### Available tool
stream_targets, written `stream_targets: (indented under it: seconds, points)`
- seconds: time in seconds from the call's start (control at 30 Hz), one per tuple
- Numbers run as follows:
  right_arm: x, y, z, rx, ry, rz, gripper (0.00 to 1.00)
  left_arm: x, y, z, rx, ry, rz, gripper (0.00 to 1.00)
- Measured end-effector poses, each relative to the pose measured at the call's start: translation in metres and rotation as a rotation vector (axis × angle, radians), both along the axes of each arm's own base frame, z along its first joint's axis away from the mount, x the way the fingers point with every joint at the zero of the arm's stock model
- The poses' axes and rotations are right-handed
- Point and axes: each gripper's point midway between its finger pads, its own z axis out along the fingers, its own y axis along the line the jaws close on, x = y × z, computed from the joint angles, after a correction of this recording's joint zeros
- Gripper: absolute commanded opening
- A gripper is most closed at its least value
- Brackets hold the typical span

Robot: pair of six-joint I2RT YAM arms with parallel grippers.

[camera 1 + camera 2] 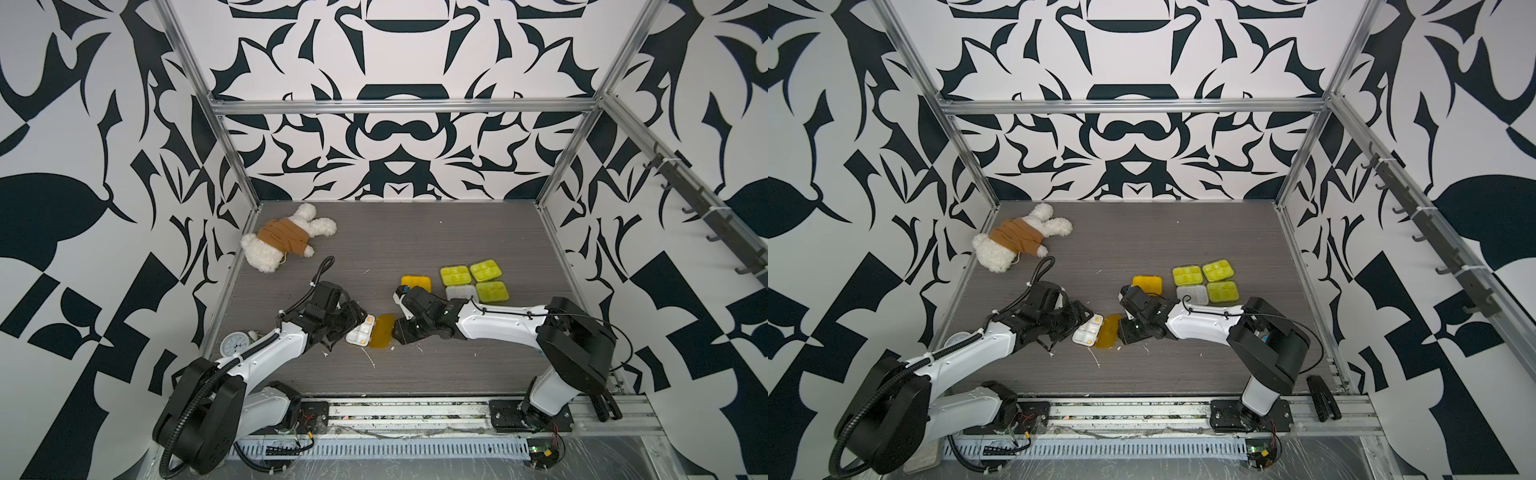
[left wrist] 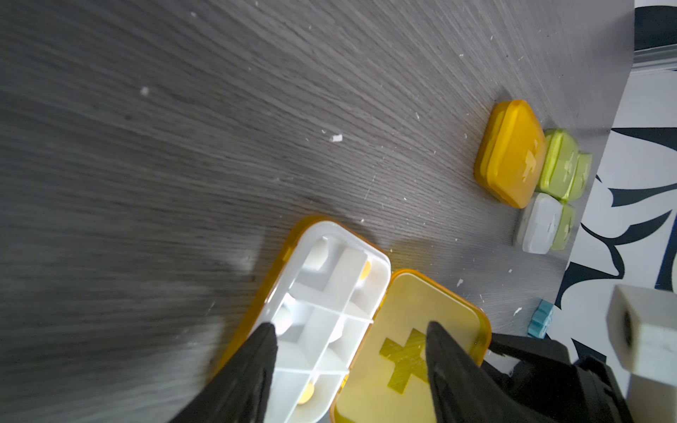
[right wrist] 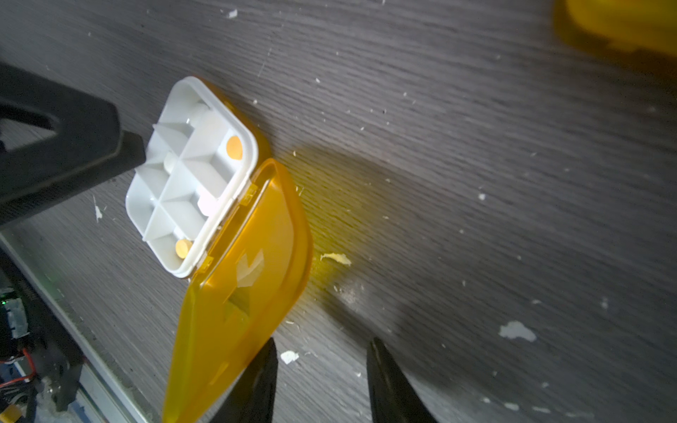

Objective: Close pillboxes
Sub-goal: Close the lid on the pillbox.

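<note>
Open amber pillbox (image 1: 370,332) lies mid-front on bench (image 1: 415,232), between both arms. White tray (image 3: 190,172) holds white pills and two orange pills (image 3: 234,147). Amber lid (image 3: 252,271) is swung out toward right arm. Left jaws spread, tips over tray and lid. Right jaws spread, empty, at lid edge. Second amber pillbox (image 1: 415,282), three yellow-green pillboxes (image 1: 485,270) and clear pillbox (image 1: 460,293) sit shut, clustered right.

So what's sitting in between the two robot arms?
The open orange pillbox, its white tray and flopped-back lid side by side. Both top views show it between the left arm and the right arm.
</note>
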Motion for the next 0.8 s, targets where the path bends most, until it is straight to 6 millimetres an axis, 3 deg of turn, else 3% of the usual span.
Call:
stream_targets:
  seconds: [0.8]
  points:
    - [0.010,0.024,0.017,0.027,-0.030,0.028,0.43,0.001,-0.001,0.004,-0.011,-0.018,-0.002,0.68]
